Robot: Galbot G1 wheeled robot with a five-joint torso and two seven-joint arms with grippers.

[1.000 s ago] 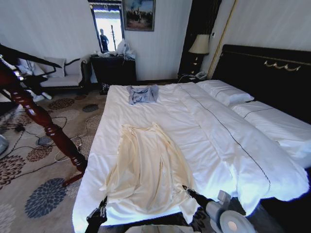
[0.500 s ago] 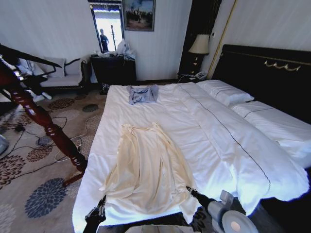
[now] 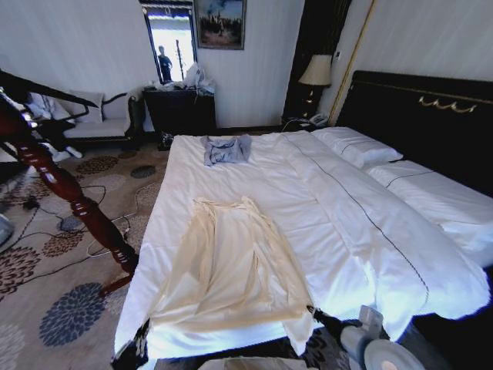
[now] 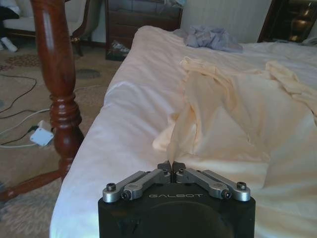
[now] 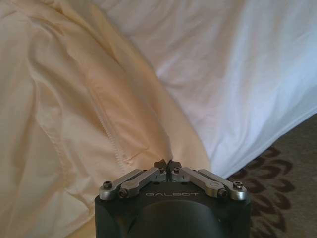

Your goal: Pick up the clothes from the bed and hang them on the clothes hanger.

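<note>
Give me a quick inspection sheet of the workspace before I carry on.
Surface: bed, white sheets.
Job's things: cream garment flat near the foot edge.
Clutter: grey-blue garment farther up the bed.
Grippers: left gripper shut on the cream garment's hem corner; right gripper shut on the other hem corner.
Cables: wires on the carpet beside the bed.
Surroundings: reddish wooden post, sofa, lamp.

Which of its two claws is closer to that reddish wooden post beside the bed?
The left gripper, at the bed's foot corner on the wooden post's side. The right gripper is across the cream garment.
</note>
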